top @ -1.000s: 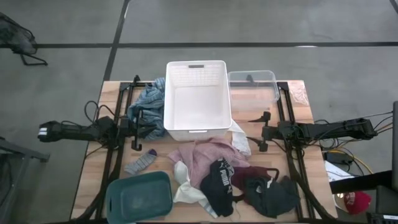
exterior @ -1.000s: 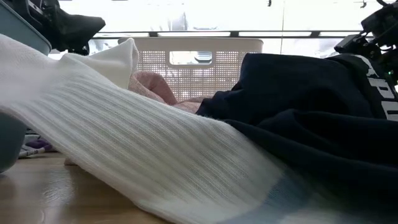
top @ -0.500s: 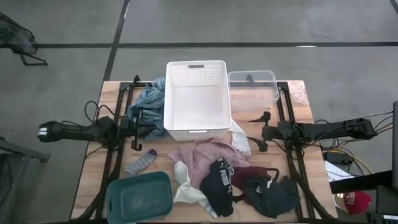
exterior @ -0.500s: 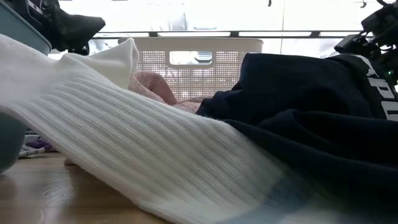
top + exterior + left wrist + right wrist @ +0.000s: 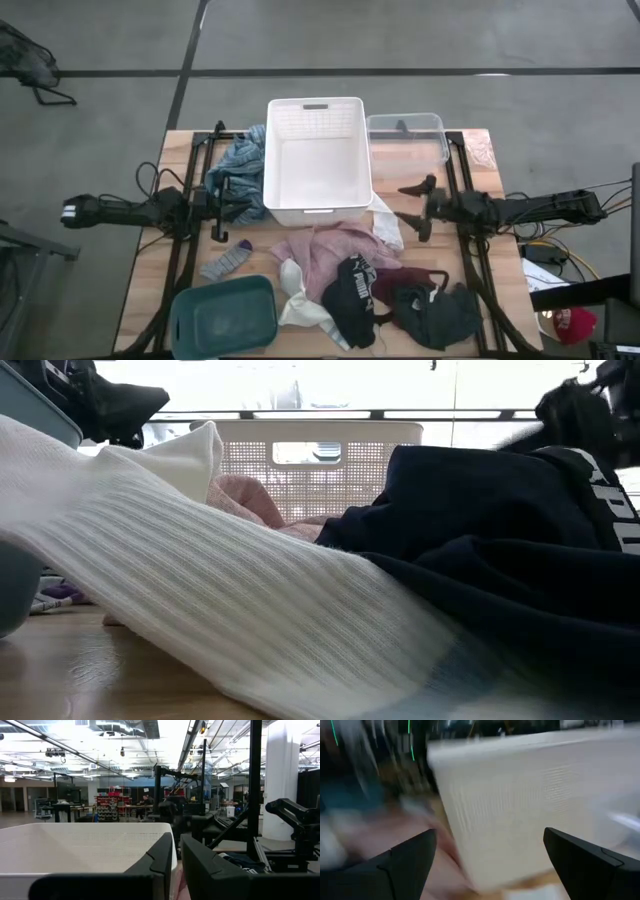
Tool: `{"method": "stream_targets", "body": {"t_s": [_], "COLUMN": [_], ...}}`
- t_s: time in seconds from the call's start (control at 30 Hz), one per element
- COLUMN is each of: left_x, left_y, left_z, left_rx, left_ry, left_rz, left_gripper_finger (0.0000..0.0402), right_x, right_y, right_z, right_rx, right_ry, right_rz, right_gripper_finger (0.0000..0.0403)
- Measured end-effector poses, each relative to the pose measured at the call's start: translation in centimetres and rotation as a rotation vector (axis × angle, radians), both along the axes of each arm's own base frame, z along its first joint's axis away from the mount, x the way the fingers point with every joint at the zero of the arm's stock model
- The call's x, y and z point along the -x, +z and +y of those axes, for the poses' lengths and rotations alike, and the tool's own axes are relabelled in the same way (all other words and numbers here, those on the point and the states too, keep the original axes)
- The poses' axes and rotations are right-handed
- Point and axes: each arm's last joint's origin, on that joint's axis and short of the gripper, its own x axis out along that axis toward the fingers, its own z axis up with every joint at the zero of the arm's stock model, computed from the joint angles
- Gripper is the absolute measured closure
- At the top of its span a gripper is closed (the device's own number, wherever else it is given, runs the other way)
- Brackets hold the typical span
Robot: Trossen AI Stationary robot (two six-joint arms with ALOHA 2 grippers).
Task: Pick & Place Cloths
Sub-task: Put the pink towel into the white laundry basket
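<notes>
1. High view. White basket (image 5: 317,157) at the table's far middle, nothing visible in it. Clear bin (image 5: 406,135) just beside it, on the right. Blue-grey cloth (image 5: 240,162) lies against the basket's left wall. Green tub (image 5: 223,316) at the near left corner.
2. High view, the pile. Pink cloth (image 5: 330,255) in front of the basket, a white cloth (image 5: 388,226) at its right edge. Nearer: black cloth (image 5: 355,292) with white print, maroon cloth (image 5: 392,283), dark grey cloth (image 5: 438,317), all touching. White sock (image 5: 303,305) between tub and black cloth. Grey sock (image 5: 227,262) apart, left of the pile.
3. High view, arms. Left gripper (image 5: 243,198) high at the basket's left near corner, beside the blue-grey cloth; jaws nearly together, nothing seen between them. Right gripper (image 5: 414,201) right of the basket, near the white cloth; jaws spread wide, empty.
4. Low view. White sock (image 5: 200,600) fills the foreground, draped across. Black cloth (image 5: 500,550) to the right, pink cloth (image 5: 250,500) behind, basket (image 5: 320,460) beyond them.
5. Left wrist view. Own fingers (image 5: 155,867) close with a narrow gap, gripping nothing. Basket wall (image 5: 85,845) directly ahead.
6. Right wrist view. Blurred. Fingers (image 5: 400,860) far apart; basket wall (image 5: 520,805) between them, not touched.
</notes>
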Motion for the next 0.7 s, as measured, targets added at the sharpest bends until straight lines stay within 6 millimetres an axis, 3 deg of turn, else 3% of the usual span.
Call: {"method": "stream_targets", "body": {"t_s": [0.13,0.27,0.7], "left_x": [0.0,0.0,0.0], "left_y": [0.0,0.0,0.0], "left_z": [0.0,0.0,0.0], "left_rx": [0.0,0.0,0.0], "left_ry": [0.0,0.0,0.0], "left_rz": [0.0,0.0,0.0], "left_gripper_finger": [0.0357,0.0355,0.0356], "right_x": [0.0,0.3,0.5], "right_y": [1.2,2.4,2.7], "right_z": [0.0,-0.1,-0.5], "right_rx": [-0.421,-0.724,-0.939], "right_ry": [0.006,0.036,-0.07], "right_rz": [-0.227,-0.422,-0.58], "right_gripper_finger": [0.0039,0.0039,0.0039]}}
